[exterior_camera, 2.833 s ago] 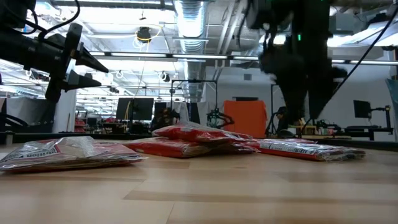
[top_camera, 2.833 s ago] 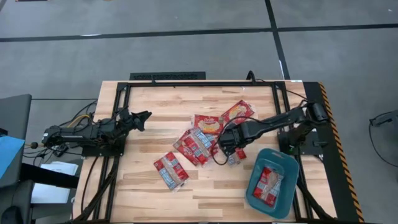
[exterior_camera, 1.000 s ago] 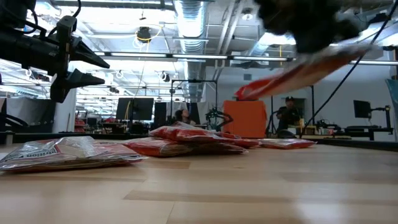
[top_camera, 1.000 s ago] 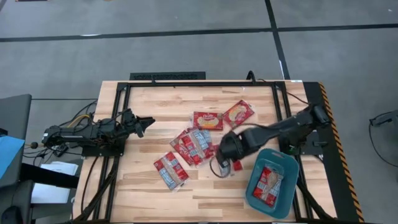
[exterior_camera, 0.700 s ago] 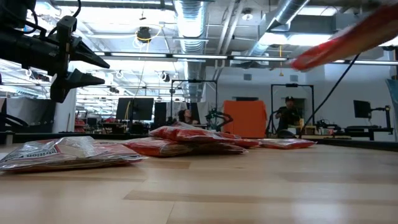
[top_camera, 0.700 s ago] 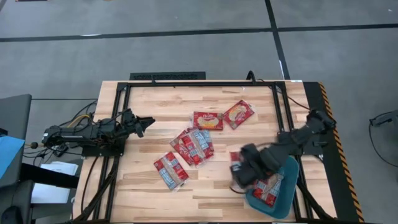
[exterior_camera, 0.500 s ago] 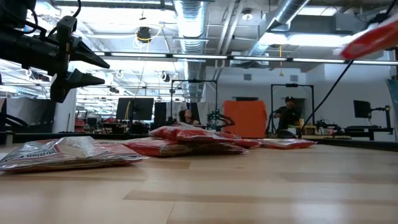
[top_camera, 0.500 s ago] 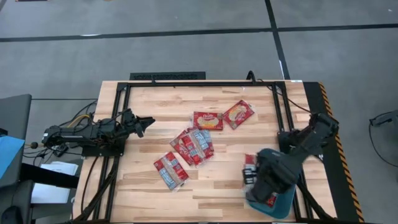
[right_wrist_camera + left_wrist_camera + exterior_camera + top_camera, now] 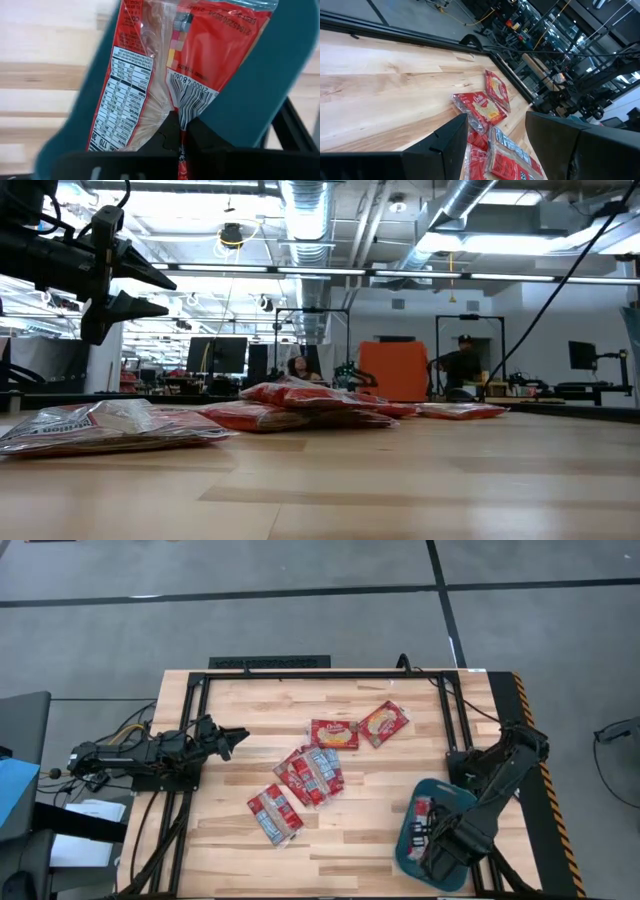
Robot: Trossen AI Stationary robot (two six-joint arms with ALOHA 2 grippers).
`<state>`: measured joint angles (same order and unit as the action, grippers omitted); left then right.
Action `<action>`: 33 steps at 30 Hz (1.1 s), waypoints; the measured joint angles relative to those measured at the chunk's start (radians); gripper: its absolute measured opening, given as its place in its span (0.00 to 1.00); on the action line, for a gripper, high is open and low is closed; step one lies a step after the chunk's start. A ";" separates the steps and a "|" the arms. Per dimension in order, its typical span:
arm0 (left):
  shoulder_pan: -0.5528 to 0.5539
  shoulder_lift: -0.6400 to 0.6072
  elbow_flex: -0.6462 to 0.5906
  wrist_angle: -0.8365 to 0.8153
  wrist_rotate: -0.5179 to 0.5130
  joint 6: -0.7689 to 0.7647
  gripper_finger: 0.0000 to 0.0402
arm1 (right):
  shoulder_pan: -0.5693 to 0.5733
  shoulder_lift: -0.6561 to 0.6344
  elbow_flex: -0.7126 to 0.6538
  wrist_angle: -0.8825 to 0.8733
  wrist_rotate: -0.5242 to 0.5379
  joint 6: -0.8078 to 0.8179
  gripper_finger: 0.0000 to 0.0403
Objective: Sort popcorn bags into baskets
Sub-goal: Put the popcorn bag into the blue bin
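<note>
My right gripper (image 9: 432, 840) is over the teal basket (image 9: 462, 802) at the table's near right, shut on a red popcorn bag (image 9: 200, 65) that shows its barcode. The same bag (image 9: 120, 100) shows a nutrition label beside the barcode. My left gripper (image 9: 232, 738) is open and empty above the table's left side; it also shows in the low view (image 9: 140, 290). Several more red bags lie flat on the table: two at the far middle (image 9: 334, 733) (image 9: 383, 723), a small pile in the middle (image 9: 313, 775) and one nearer (image 9: 274, 812). My right gripper pinches the barcode bag between its two fingers at one end edge (image 9: 181, 125), where the bag bunches narrow. The fingers come from above, pointing down into the basket. The bag reaches from the fingers down into the basket; whether its far end rests there I cannot tell.
A black metal frame (image 9: 320, 675) runs along the table's far edge and sides. The right arm's base (image 9: 480, 765) stands just beyond the basket. Bare wood lies between the pile and the basket.
My right gripper has carried the bag from the table's middle toward the near right edge, lifted clear and tilted, to over the basket. The bag has left the low view. My left gripper has kept still.
</note>
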<state>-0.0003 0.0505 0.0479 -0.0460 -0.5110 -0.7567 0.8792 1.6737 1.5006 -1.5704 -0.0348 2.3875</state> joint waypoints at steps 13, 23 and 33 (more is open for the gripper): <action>0.000 0.000 0.000 0.000 -0.003 0.000 0.47 | -0.019 0.000 -0.127 0.077 -0.096 0.021 0.05; 0.000 0.000 0.000 0.000 -0.009 0.001 0.47 | -0.025 0.000 -0.215 0.182 -0.102 0.021 0.07; 0.000 0.000 0.000 0.000 -0.009 0.002 0.47 | -0.031 0.000 -0.230 0.191 -0.142 0.020 0.15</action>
<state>-0.0002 0.0505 0.0479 -0.0460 -0.5198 -0.7551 0.8482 1.6741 1.2705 -1.3796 -0.1767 2.4078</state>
